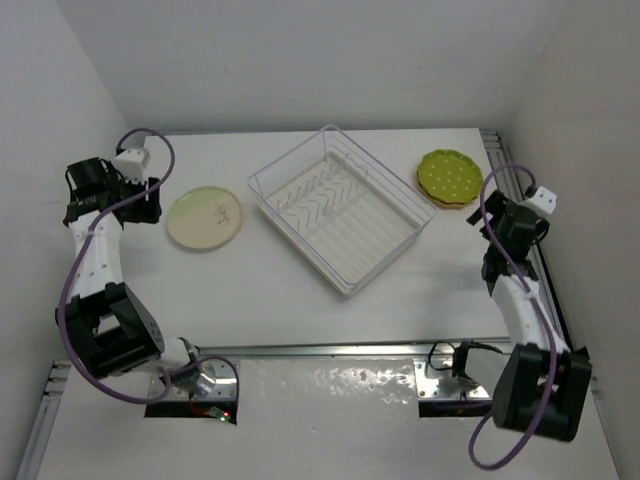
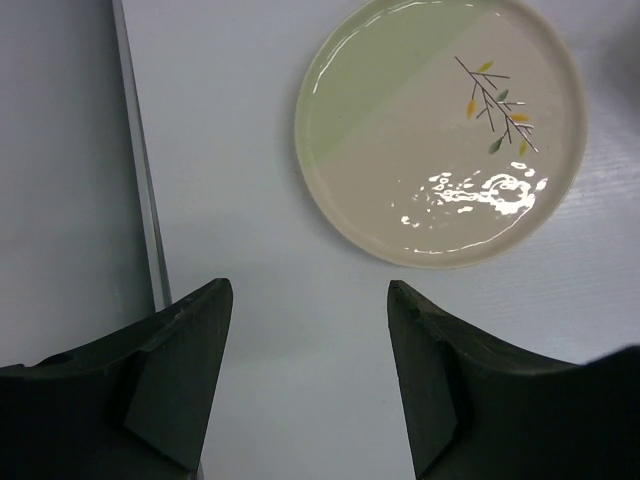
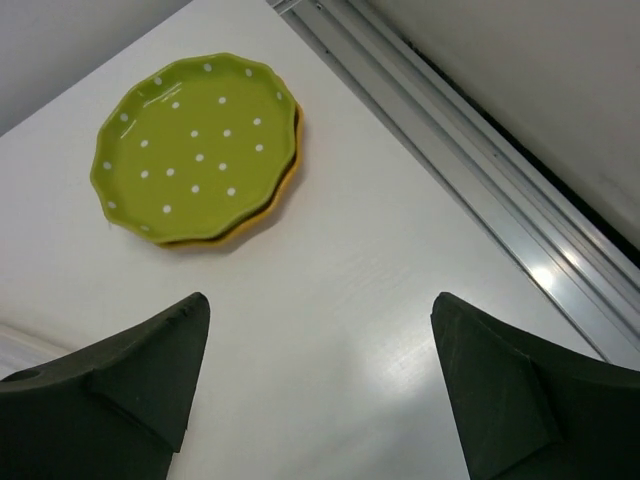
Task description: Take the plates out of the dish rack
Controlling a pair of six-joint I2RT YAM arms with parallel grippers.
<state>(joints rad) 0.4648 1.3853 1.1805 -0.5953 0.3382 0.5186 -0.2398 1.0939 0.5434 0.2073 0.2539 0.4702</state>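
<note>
The white wire dish rack (image 1: 340, 205) stands at the table's middle, and no plate shows inside it. A pale green-and-cream plate (image 1: 204, 218) lies flat on the table to its left, also in the left wrist view (image 2: 440, 130). The scalloped olive-green dotted plate (image 1: 450, 177) lies stacked on the orange-yellow plate (image 3: 270, 215) at the far right, also in the right wrist view (image 3: 195, 145). The cream-and-pink plate is not in view. My left gripper (image 1: 152, 200) (image 2: 310, 300) is open and empty, just left of the green-and-cream plate. My right gripper (image 1: 492, 232) (image 3: 320, 305) is open and empty, near the stacked plates.
A metal rail (image 2: 140, 150) runs along the table's left edge beside my left gripper. Another rail (image 3: 470, 160) runs along the right edge by the stacked plates. White walls enclose the table at the back and both sides.
</note>
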